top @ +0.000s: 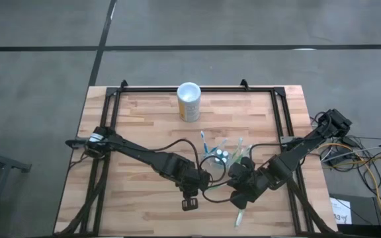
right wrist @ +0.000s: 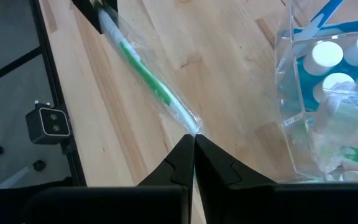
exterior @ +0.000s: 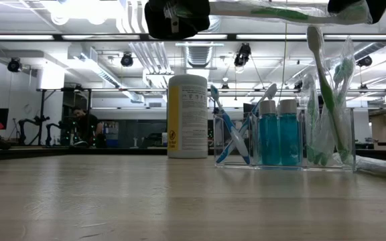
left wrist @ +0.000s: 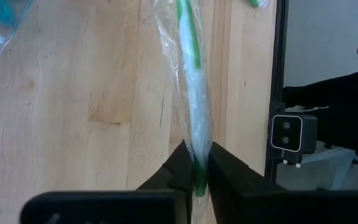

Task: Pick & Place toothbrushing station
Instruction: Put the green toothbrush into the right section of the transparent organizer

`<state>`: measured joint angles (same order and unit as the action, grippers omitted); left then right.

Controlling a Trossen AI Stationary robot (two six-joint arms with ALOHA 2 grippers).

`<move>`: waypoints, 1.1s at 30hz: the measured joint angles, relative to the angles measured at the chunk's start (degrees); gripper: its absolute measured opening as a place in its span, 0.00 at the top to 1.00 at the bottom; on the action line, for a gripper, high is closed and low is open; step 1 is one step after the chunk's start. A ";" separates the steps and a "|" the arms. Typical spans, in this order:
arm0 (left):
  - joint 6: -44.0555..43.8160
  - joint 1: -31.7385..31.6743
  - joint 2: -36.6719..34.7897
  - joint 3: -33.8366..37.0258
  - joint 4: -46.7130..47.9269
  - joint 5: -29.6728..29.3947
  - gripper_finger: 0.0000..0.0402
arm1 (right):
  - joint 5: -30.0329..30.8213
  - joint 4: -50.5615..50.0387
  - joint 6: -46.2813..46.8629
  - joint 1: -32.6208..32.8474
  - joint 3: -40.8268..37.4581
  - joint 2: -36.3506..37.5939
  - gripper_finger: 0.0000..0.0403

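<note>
- Low view: toothbrushing station (exterior: 283,137), clear holder, stands mid-worktop (exterior: 112,201); judged light, rigid, slippery; best gripped by its rim.
- Left pincer (left wrist: 196,163) and right pincer (right wrist: 194,144) each clench the wrapped toothbrush (left wrist: 191,81).

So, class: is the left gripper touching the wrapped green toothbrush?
Touching. The left wrist view shows the left gripper pinched shut on the wrapped green toothbrush, with no gap at either finger.

Two dark jointed arms, black cables, black wedge-shaped fingers (left wrist: 225,180), small white wrist label
</note>
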<state>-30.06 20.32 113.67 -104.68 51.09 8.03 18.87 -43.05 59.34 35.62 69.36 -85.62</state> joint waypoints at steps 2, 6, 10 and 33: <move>0.04 0.00 0.00 0.00 -0.04 0.04 0.89 | 0.02 0.00 0.00 0.00 0.00 0.00 0.98; 0.11 0.00 0.00 0.00 -0.09 0.04 0.89 | 0.13 0.03 -0.84 0.00 0.00 0.00 0.98; 0.16 0.00 0.00 0.00 -0.04 0.04 0.93 | -0.02 0.09 -1.15 0.00 0.00 0.00 0.98; 0.42 0.00 -0.02 0.00 -0.17 0.04 0.87 | -1.36 -0.02 -6.38 -0.07 0.02 0.00 0.98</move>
<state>-29.65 20.32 113.65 -104.68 50.92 8.08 17.51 -43.07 52.96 35.55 69.38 -85.62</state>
